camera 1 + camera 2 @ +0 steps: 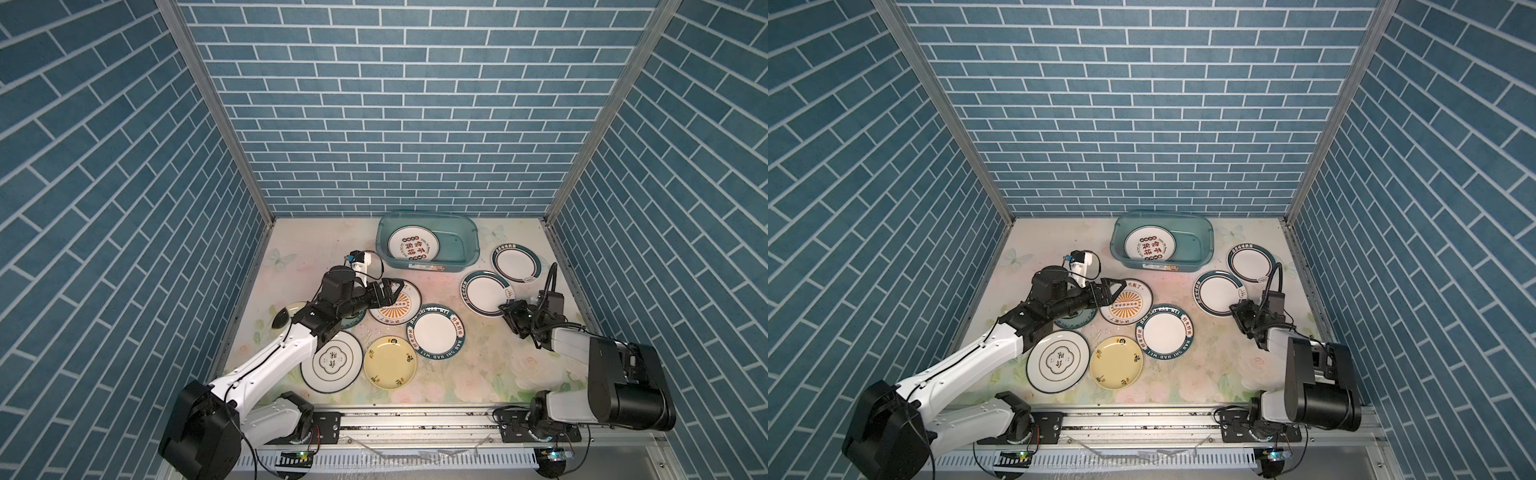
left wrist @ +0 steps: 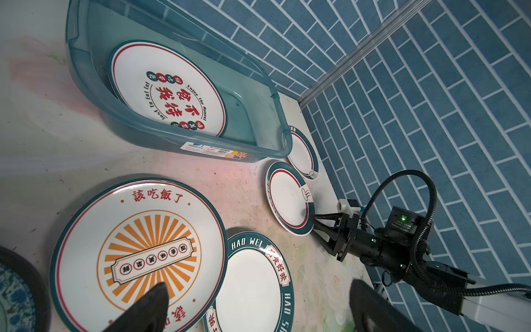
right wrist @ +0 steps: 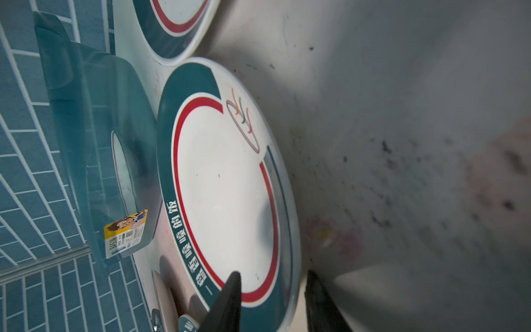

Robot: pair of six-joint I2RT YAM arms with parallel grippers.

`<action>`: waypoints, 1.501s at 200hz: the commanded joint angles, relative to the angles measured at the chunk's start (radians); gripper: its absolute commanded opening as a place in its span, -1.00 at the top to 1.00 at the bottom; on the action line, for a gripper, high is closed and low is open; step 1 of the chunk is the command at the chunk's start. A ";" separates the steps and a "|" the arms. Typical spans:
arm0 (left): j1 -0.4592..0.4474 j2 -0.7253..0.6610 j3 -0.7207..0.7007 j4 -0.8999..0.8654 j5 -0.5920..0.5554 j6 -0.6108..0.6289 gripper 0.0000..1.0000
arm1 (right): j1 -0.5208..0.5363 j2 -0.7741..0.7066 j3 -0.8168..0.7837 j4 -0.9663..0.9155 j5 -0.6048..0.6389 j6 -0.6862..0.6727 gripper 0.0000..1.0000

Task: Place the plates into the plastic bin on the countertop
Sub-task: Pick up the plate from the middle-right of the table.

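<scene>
Your translucent teal-blue plastic bin [image 1: 469, 249], a rounded-corner tub with a lipped rim and a paper label on its near long wall, sits at the back of the countertop [image 1: 478, 365]. The countertop is a flat matte sheet printed with pale flowers and scuffed with dark specks. One glossy round white plate with red and teal lettering [image 1: 413, 245] lies inside the bin, at its left end.

The other plates lie outside it on the countertop. Your right gripper [image 3: 273, 273] is at the near edge of a smooth white plate with a broad teal rim [image 3: 224, 186] and a thin red ring, just in front of the bin's right end. Its black fingers are apart. One tip lies over the plate's rim band and the other is outside the edge, and you cannot see either pressing the plate. A matching teal-rimmed plate [image 1: 516, 262] lies farther back, beside the bin's right end.

Your left gripper [image 1: 1119, 291] hangs over the orange sunburst plate [image 1: 399, 305], its wedge-shaped fingers spread wide and holding nothing. That plate touches a white plate with a teal lettered rim [image 1: 435, 332]. Nearer you lie a pale yellow dish [image 1: 390, 362] and a white plate with a thin dark rim [image 1: 332, 361] and a clover-shaped emblem. A teal floral plate [image 1: 1073, 320] is mostly hidden under the left arm [image 1: 282, 353].
</scene>
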 commanded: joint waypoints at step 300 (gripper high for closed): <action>-0.151 0.293 0.252 0.040 0.033 0.008 -0.93 | 0.036 -0.552 0.104 -0.322 -0.164 -0.055 1.00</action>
